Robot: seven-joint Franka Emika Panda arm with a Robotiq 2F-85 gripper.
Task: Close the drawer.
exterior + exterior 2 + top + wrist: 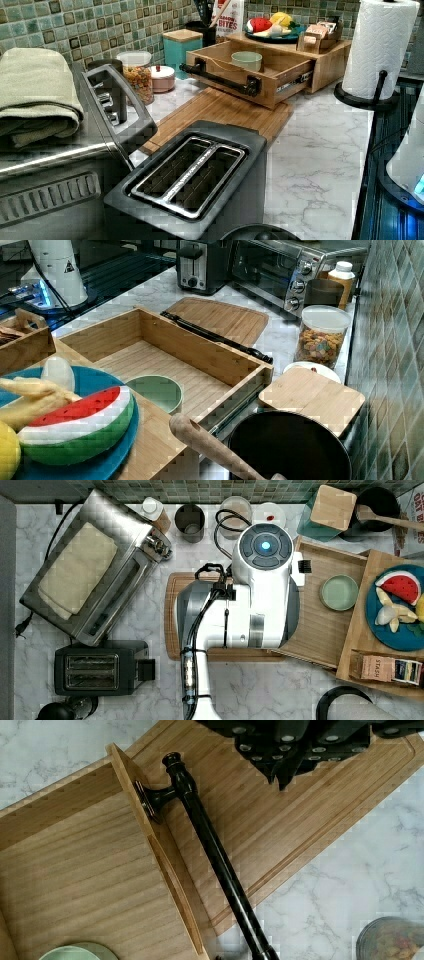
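Observation:
The bamboo drawer stands pulled out of its wooden cabinet, over the cutting board. A pale green bowl sits on the drawer's grooved floor. Its long black bar handle runs along the front wall. In the wrist view my gripper hangs above the cutting board on the outer side of the handle, apart from it, fingertips together and holding nothing. My white arm covers the drawer's front in the top view.
A blue fruit plate and a tea box sit on the cabinet top. A toaster, a toaster oven, a cereal jar, a paper towel roll and a black pot with a wooden spoon ring the counter.

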